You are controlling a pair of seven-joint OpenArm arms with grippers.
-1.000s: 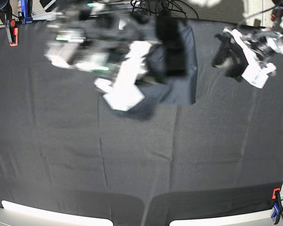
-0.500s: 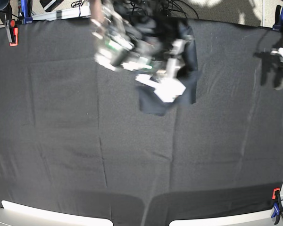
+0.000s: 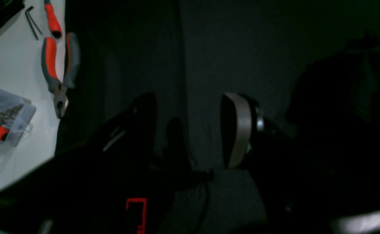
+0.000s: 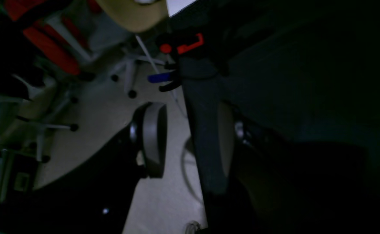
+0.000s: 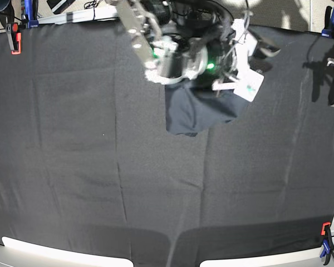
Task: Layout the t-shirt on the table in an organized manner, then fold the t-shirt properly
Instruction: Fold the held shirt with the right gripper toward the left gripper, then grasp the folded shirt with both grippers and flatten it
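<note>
T-shirt (image 5: 197, 108) is a compact folded bundle near the far edge of the tabletop (image 5: 100, 183), around the middle of its width, lying flat on the black cloth.

Right gripper (image 5: 255, 49) sits over the far edge just past the shirt's far right corner in the base view, arm stretched across the shirt's far part. Right wrist view: jaws stand apart, one grey pad (image 4: 154, 139) over the floor, the other over the cloth edge; nothing between them. Red-and-blue clamp (image 4: 180, 61) grips the tabletop edge just beyond.

Left gripper (image 3: 190, 130) is at the base view's right edge, well apart from the shirt. Left wrist view is very dark, but the jaws look wide apart with only black cloth showing between them, so probably empty. Red-and-grey pliers (image 3: 58, 70) and a clear plastic box (image 3: 4, 120) lie on the white surface beside the cloth.
</note>
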